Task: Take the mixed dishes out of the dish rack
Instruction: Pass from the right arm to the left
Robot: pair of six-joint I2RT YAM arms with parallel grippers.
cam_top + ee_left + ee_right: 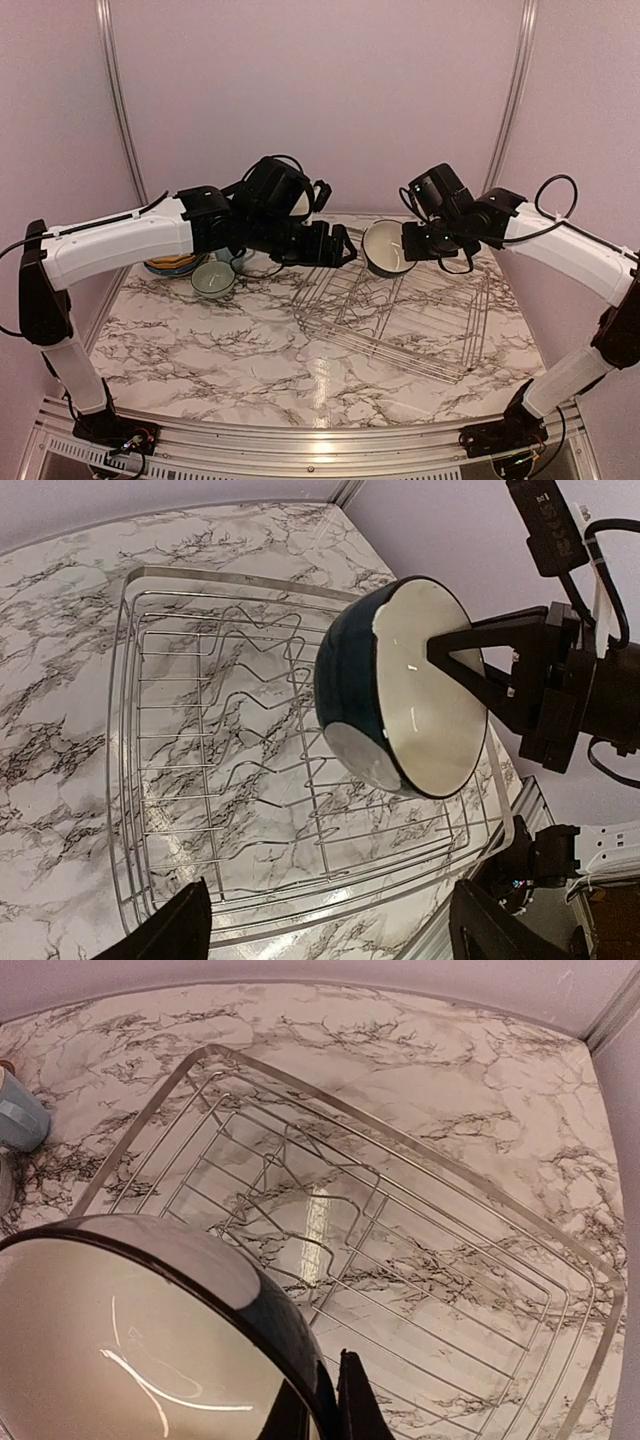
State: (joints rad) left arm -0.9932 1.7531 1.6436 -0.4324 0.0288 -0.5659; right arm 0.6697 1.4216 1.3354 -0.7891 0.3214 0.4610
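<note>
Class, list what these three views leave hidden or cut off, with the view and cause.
Top view: left arm covers most of the plates; count and patterns unclear.
Right wrist view: left edge cuts the mug; handle unseen.
Same view: bottom edge crops the held bowl; outside mostly hidden.
Left wrist view: left gripper shows only fingertips at the bottom edge.

The left arm (120, 240) hides most of the stacked plates (172, 265) at far left; the frame's edge cuts off the mug (18, 1112).
</note>
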